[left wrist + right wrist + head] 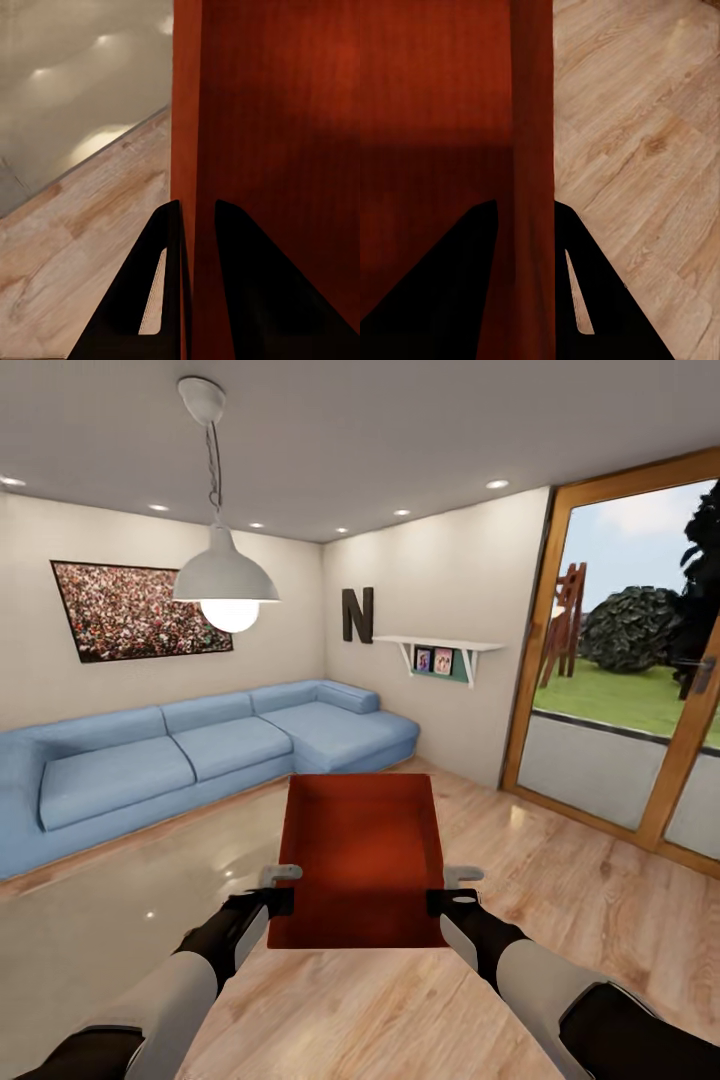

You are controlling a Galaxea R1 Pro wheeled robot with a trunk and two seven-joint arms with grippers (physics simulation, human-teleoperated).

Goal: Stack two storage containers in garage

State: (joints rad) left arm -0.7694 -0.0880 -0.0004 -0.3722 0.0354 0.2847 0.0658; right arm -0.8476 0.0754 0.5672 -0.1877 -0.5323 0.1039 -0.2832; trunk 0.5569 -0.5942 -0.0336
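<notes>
**A:** Two tools on one bin, one per long side. Why both?

**B:** The storage container (pixel 362 855) is wide and thin-walled, so a pinch on a single wall would probably let it tip or twist. The left tool (pixel 283 901) is clamped on the near end of the left wall, the right tool (pixel 439 902) on the near end of the right wall. In the left wrist view the two fingers (pixel 150 300) sit one inside and one outside the wall, pressed shut on it; the right wrist view shows the same straddle on the other wall.

**A:** And where is the bin itself?

**B:** Held in the air in front of the robot, open side tilted steeply back toward it, over the light wood-plank floor (pixel 560 880) of the living room. The blue sofa (pixel 190 755) lies beyond it, the glass door (pixel 630 650) off to the right.

**A:** So how far along?

**B:** I'd judge early: one container is lifted for carrying, but the garage is nowhere to be seen.
</notes>
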